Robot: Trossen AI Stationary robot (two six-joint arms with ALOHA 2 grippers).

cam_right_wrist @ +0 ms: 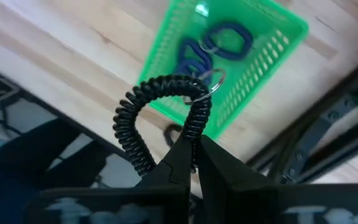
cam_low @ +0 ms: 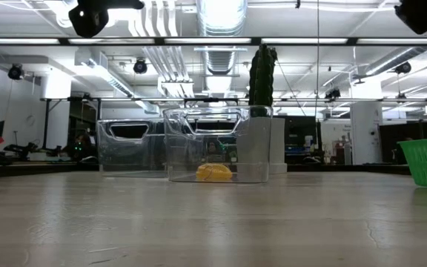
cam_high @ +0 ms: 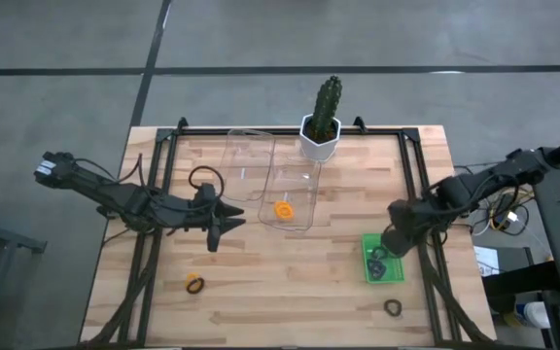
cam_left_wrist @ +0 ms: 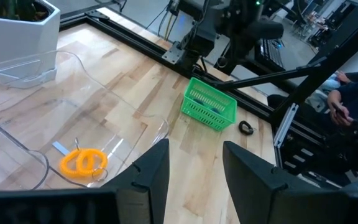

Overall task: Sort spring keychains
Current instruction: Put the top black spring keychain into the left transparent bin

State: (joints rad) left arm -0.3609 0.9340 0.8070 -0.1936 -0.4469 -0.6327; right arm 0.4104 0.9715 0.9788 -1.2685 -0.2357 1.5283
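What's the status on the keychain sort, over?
Right gripper jaws shut on black keychain, above green basket. Left gripper jaws open, empty, near clear bin. Nothing in the way.

floor (cam_high: 436,39): grey concrete with dark seams | table (cam_high: 290,301): pale wood planks in a black frame | ceiling (cam_low: 221,22): white ducts, long strip lights | far room: desks and screens, perhaps a seated person (cam_left_wrist: 353,106) beside the table

overhead, table-level, wrists share green basket (cam_left_wrist: 209,105)
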